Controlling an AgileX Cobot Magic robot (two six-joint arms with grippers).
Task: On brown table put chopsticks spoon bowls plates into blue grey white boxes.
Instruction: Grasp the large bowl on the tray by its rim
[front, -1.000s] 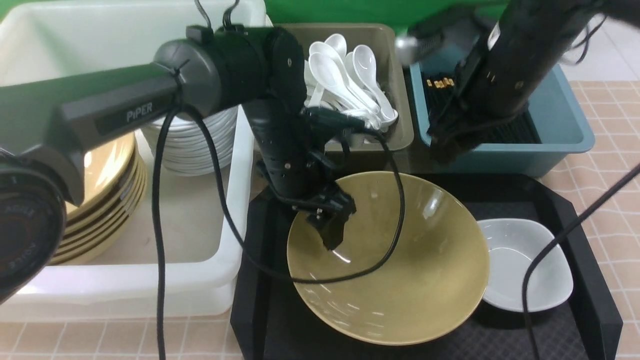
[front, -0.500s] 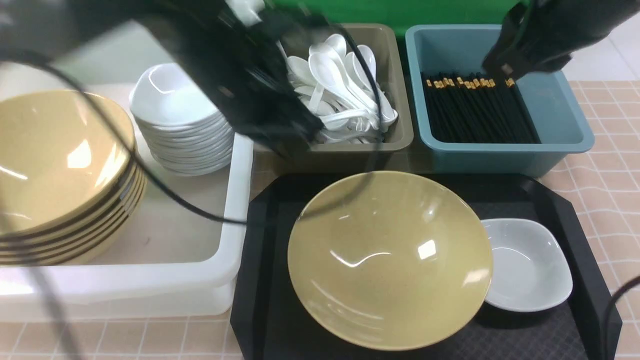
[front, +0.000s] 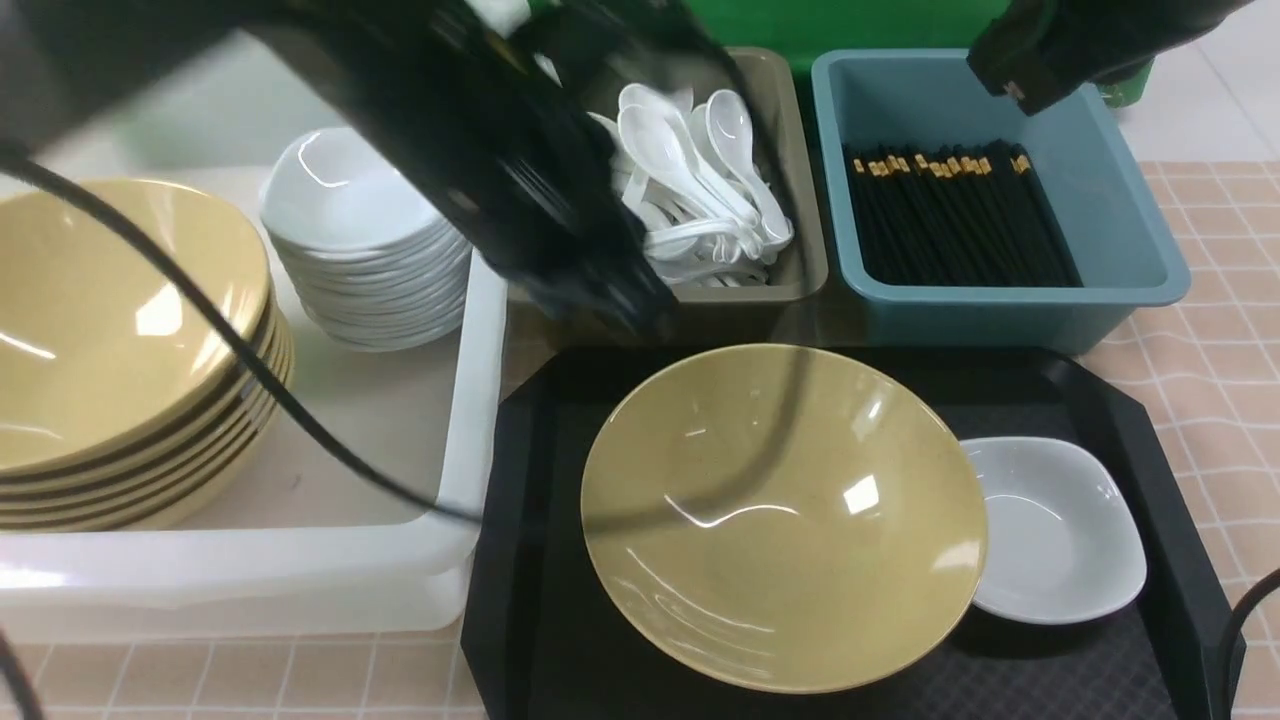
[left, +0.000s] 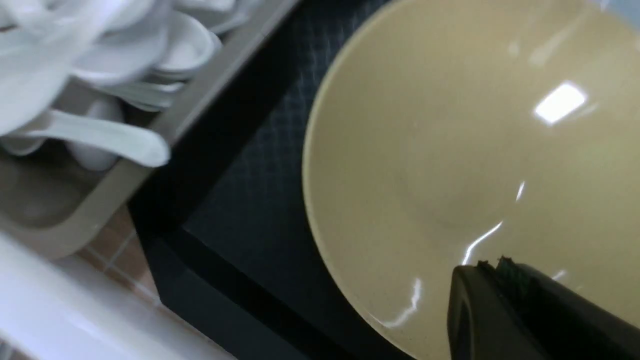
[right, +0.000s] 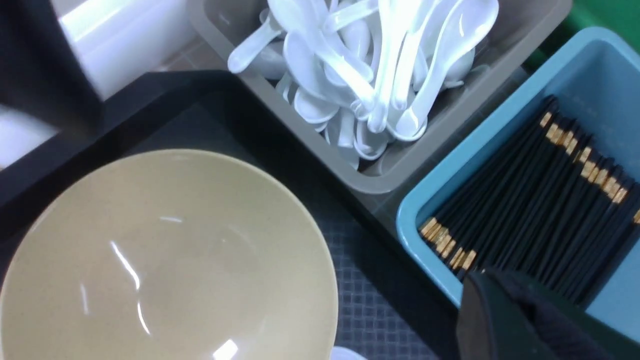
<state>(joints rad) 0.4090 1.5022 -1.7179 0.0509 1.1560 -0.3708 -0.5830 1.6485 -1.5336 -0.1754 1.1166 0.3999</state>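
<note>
left gripper (left: 492, 264) is seen pressed together with nothing pinched, just by the yellow bowl (front: 780, 520). right gripper (right: 495, 282) can't be judged (too dark), near the blue box (front: 1000, 315). yellow bowl and small white dish (front: 1050, 530) are parked on the black tray (front: 520, 560).

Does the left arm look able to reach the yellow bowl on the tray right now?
Probably yes. The left arm hangs over the bowl's far-left rim, nothing lies in the bowl, and only the dish crowds its right side.
</note>
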